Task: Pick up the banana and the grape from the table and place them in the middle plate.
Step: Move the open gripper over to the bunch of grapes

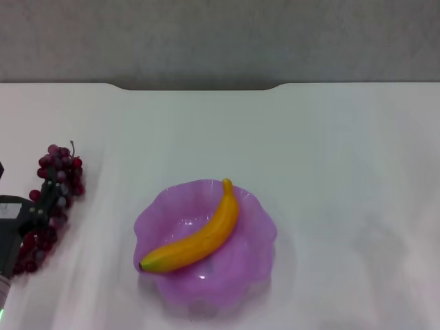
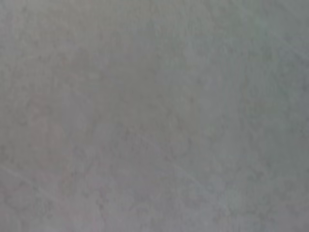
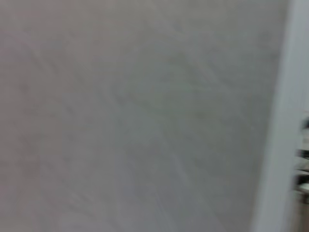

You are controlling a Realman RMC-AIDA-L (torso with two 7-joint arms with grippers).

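The yellow banana point(image 1: 199, 239) lies across the purple scalloped plate point(image 1: 254, 254) in the middle of the white table point(image 1: 330, 151), its dark tip at the plate's near left rim. The bunch of dark red grapes point(image 1: 62, 165) lies on the table at the far left, stem pointing away. My left gripper point(image 1: 40, 207) is at the left edge of the head view, right over the middle of the bunch and hiding part of it. The right gripper is out of view. Both wrist views show a blurred grey surface, the right one also a pale edge and some dark shapes at its right side.
The table's far edge has a notch point(image 1: 196, 87) with a grey wall behind it. Nothing else stands on the table.
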